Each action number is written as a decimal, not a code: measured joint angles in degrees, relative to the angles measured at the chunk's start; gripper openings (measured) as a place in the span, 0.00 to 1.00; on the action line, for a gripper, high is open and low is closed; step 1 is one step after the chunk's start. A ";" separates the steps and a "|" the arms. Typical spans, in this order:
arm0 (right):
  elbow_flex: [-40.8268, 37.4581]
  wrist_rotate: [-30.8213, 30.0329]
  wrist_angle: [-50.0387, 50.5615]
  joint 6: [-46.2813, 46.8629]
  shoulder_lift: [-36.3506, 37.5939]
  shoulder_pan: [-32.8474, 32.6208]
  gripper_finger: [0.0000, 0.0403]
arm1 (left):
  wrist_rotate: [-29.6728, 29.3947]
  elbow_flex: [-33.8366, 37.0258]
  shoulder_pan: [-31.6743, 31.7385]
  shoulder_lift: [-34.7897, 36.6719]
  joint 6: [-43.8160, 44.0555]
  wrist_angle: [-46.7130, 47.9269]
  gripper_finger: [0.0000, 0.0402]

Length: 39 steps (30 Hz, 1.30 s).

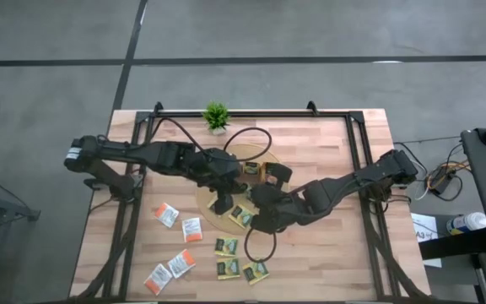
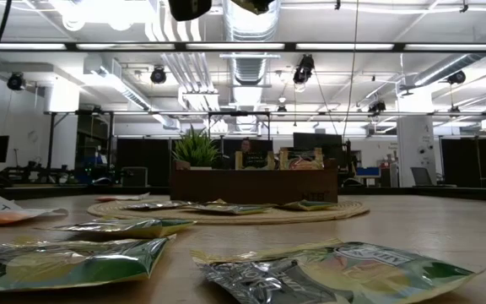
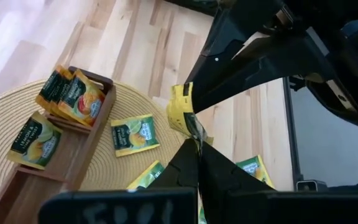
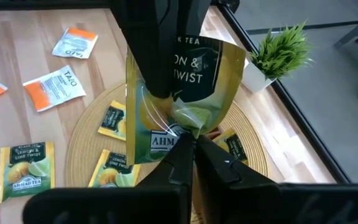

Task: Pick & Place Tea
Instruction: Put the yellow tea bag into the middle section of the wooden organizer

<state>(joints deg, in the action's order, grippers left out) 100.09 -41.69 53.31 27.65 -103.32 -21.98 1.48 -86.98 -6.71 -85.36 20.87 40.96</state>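
Lighting: bright, even, from ceiling strip lights (image 2: 251, 46) overhead, flaring white. Shadows: soft, short under the arms on the table (image 1: 327, 262). Glare: sheen on the nearest foil sachets (image 2: 327, 270). Blur: those sachets, close to the low camera.

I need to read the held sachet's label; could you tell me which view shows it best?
The right wrist view: the sachet fills the frame, print facing the camera. The left wrist view shows it edge-on; in the high view the arms hide it; the low view misses it.
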 joint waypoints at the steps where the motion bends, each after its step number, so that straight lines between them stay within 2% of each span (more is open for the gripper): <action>1: 0.00 0.60 -0.03 -0.25 0.07 0.00 0.04 | 0.10 0.00 0.11 0.00 -0.26 0.06 0.00; 4: 0.13 2.94 0.07 -0.33 0.75 0.02 0.11 | 0.53 -0.04 0.67 0.00 -0.96 0.34 0.00; 10: 1.91 3.27 -0.20 2.18 3.60 -0.15 0.31 | 0.88 -0.22 2.57 0.00 -4.00 0.06 0.00; 14: 2.25 3.17 -0.06 3.91 6.86 -0.34 0.42 | 3.29 -0.22 4.69 -0.02 -7.32 0.09 0.00; 18: 2.21 4.38 0.71 5.65 10.14 -0.37 0.50 | 5.98 -0.22 7.24 -0.24 -10.65 0.14 0.00; 27: 1.99 4.63 1.51 6.05 14.87 -0.87 0.52 | 8.42 -0.20 12.63 -3.91 -18.34 3.09 0.00; 39: 1.88 4.61 11.69 15.62 15.82 -1.05 0.50 | 7.85 -2.39 16.30 -13.23 -28.30 6.88 0.00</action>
<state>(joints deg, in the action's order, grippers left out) 101.97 -37.08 65.01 43.27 -87.50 -23.03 9.33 -89.37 9.58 -98.59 -7.44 47.84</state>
